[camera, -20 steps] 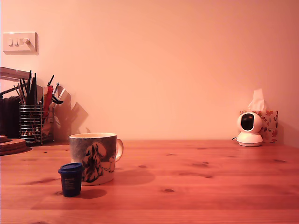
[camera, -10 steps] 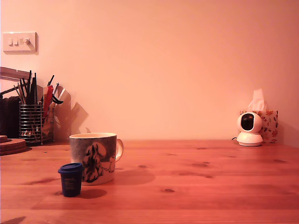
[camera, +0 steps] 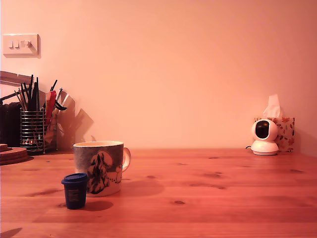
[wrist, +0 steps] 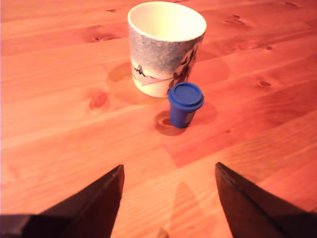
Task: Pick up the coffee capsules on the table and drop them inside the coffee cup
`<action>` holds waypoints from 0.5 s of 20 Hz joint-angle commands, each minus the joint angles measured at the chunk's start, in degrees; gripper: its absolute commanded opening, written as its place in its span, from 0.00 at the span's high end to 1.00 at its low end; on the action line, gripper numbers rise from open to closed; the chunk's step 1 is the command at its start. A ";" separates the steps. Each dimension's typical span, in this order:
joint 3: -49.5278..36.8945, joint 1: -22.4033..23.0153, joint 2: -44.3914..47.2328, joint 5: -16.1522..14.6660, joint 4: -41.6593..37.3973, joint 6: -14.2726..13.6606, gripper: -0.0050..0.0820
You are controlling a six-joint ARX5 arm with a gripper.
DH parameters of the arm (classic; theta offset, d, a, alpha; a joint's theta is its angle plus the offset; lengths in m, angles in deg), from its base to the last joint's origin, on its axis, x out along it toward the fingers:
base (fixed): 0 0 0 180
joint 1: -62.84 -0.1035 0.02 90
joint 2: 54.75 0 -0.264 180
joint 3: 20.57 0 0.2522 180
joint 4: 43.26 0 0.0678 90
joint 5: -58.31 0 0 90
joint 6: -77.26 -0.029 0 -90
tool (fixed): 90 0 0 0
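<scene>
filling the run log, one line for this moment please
gripper open, empty | blue capsule upright on table beside cup | not yet grasped

The pincer (wrist: 168, 173) shows only in the wrist view, as two dark pointed fingers (wrist: 101, 198) with a wide gap between them. Nothing sits in that gap, and the fingers hang above the surface (wrist: 59, 144). The exterior view shows no arm at all

Orange-brown table (camera: 223, 198) with visible grain and dark knots. Cream coffee cup (camera: 98, 167), dark blue-black figure scene round its side (speckled grey ground in the wrist view). Dark blue coffee capsule (camera: 75, 190). Black gripper (wrist: 168, 186) fingers. White camera (camera: 264, 137); floral-print tissue box (camera: 284, 133).
</scene>
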 commanded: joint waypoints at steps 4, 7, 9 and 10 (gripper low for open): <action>0.79 0.07 4.22 1.40 -4.48 -0.26 0.33; 0.79 0.07 8.63 1.36 -8.85 -0.44 0.33; 0.79 0.07 12.28 0.59 -11.74 -0.72 0.33; 0.79 0.09 14.21 0.24 -13.33 -1.11 0.33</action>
